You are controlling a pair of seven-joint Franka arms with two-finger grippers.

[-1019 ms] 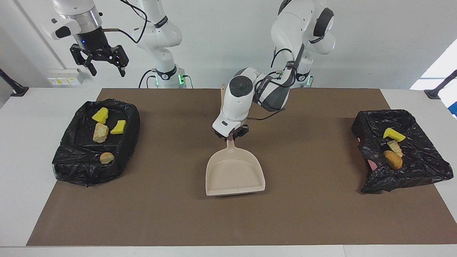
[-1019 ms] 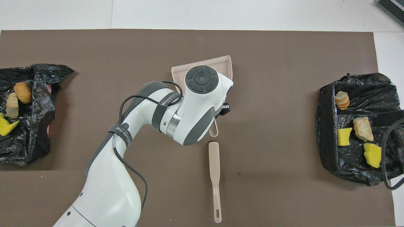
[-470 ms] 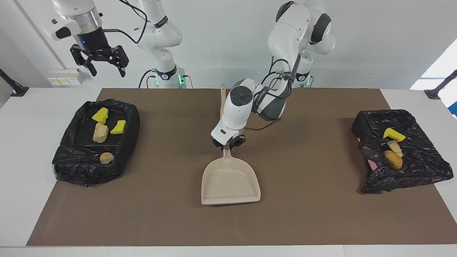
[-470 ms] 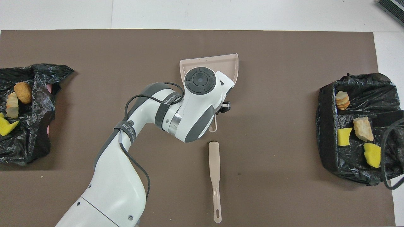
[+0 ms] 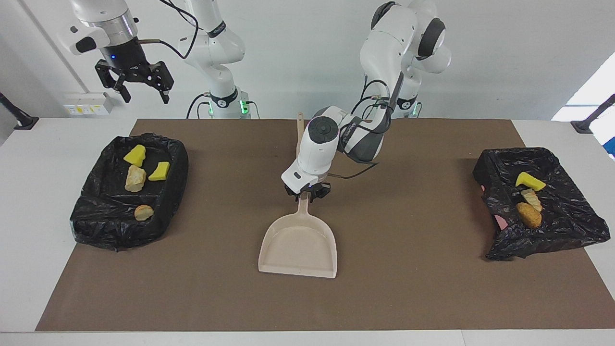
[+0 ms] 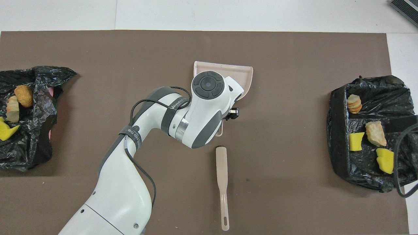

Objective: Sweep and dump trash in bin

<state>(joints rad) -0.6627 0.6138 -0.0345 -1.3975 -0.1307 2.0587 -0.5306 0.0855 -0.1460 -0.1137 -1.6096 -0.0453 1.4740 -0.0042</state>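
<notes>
The beige dustpan (image 5: 298,245) lies flat on the brown mat (image 5: 413,288) at mid-table, its mouth pointing away from the robots. My left gripper (image 5: 306,193) is down on the top of its handle; in the overhead view the wrist hides most of the dustpan (image 6: 244,74). The trash lies in two black-lined bins. The bin (image 5: 103,226) at the right arm's end holds yellow chunks (image 5: 135,154) and beige lumps (image 5: 135,178). The bin (image 5: 567,211) at the left arm's end holds a yellow chunk (image 5: 528,180), a pale lump (image 5: 531,198) and an orange-brown lump (image 5: 528,215). My right gripper (image 5: 133,86) waits open, high by the right arm's end.
A beige brush (image 6: 222,182) lies on the mat nearer to the robots than the dustpan, in line with its handle. The left arm's wrist and cable (image 5: 358,144) hang low over the mat at the middle.
The left gripper has come down a little. The pan has slid along and swung its mouth toward the right arm's end. The right arm has barely moved.
</notes>
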